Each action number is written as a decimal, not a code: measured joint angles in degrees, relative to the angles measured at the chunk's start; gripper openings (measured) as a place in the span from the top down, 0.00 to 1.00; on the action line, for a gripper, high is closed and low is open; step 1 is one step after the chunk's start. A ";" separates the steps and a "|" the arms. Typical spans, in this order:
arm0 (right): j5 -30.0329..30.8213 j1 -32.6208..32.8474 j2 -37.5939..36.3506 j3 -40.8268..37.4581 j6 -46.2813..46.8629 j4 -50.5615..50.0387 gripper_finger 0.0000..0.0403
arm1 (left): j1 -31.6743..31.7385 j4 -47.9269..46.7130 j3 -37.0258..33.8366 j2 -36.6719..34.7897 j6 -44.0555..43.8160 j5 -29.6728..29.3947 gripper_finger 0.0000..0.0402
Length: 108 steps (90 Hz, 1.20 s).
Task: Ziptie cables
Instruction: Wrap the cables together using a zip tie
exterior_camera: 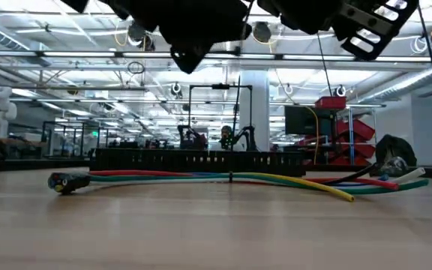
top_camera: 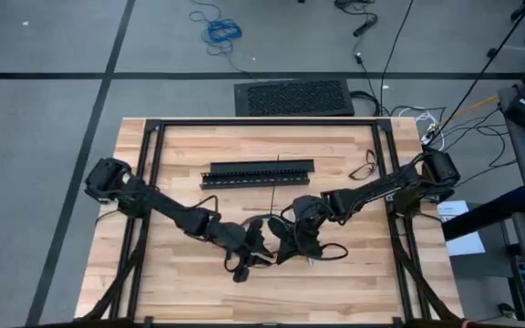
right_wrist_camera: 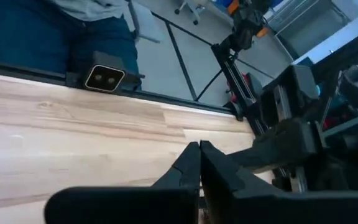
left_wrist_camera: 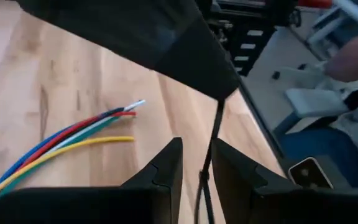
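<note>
The cables (exterior_camera: 223, 178), thin yellow, green, blue and red wires, lie flat on the wooden table in front of the black slotted bar (top_camera: 261, 171). Their loose ends (left_wrist_camera: 114, 121) show in the left wrist view. Both grippers hang above the table's near middle, tips almost together. My right gripper (right_wrist_camera: 199, 146) is shut. A thin black zip tie (left_wrist_camera: 207, 165) runs down from it, between the fingers of my open left gripper (left_wrist_camera: 197, 149) and close to one finger (left_wrist_camera: 225, 165). Whether it touches that finger, I cannot tell. My right gripper holds the zip tie by its upper end (left_wrist_camera: 220, 104), pinched at the tips of its shut fingers (left_wrist_camera: 219, 81). The strip runs down from there to the cables and is looped round them. The right wrist view itself does not show the strip between the fingers.
The slotted bar lies across the table's far middle. A small loop of dark wire (top_camera: 365, 169) lies at the far right. Black frame rails (top_camera: 153, 173) run along both sides. A person in blue trousers (right_wrist_camera: 55, 31) stands at the near edge, behind the low camera (right_wrist_camera: 107, 78).
</note>
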 joint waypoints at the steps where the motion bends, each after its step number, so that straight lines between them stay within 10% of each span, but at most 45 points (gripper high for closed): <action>1: 0.00 0.00 0.00 0.00 -0.01 0.01 1.00 | 0.04 0.34 0.00 -0.01 0.00 0.40 0.79; 76: 4.20 0.00 0.02 0.00 -0.61 1.44 1.00 | 1.20 -0.47 0.02 -0.05 -0.02 5.49 0.99; 99: 5.31 0.33 -0.13 0.00 18.72 2.70 0.98 | 1.29 -3.43 0.04 -0.10 -0.11 -3.06 1.00; 108: 16.67 2.08 -0.39 0.00 26.24 0.16 0.92 | 1.33 -6.03 0.04 -0.50 -0.08 -7.01 1.00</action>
